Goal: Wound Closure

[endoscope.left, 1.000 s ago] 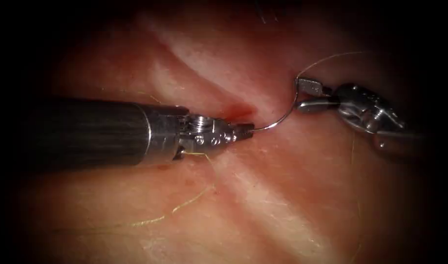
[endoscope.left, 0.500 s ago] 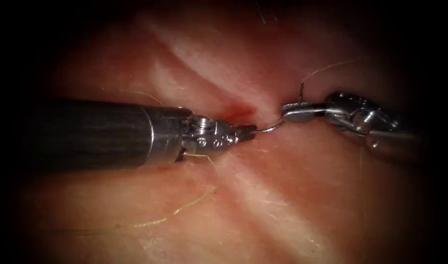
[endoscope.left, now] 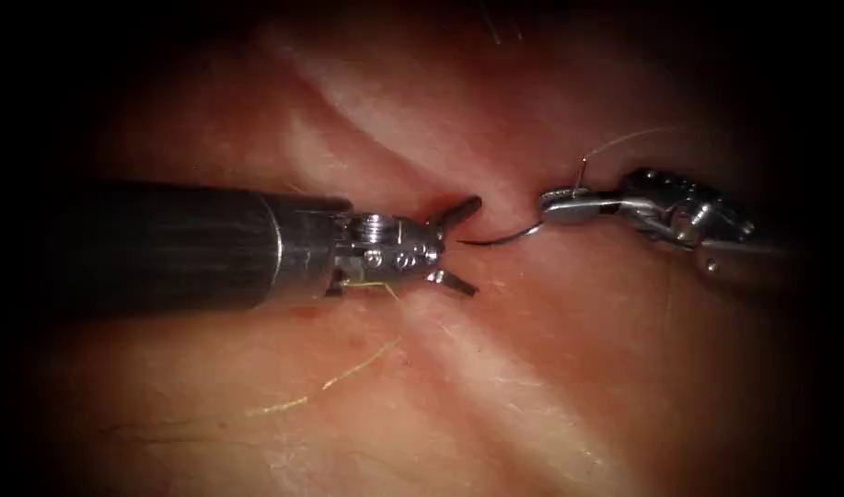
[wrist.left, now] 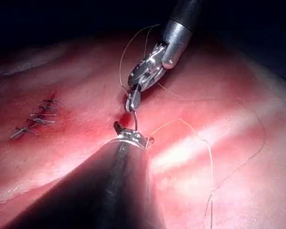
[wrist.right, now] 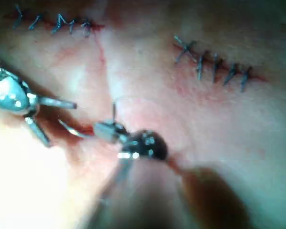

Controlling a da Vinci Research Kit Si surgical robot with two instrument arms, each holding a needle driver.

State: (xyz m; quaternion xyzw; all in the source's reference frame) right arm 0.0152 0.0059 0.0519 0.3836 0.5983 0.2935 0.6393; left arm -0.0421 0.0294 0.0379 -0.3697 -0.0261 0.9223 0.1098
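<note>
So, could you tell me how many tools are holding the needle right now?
1. The right tool grips the needle near its thread end, right of the cut; the left tool has open jaws, holding nothing. The needle's tip looks free of the tissue.

A surgical training lab — a slab of tissue (endoscope.left: 550,368) with finished stitch rows (wrist.right: 214,67) lies lit under an endoscope, thread (endoscope.left: 348,373) trailing just beside the left end effector (endoscope.left: 458,248) — bench practice material, not a patient.
</note>
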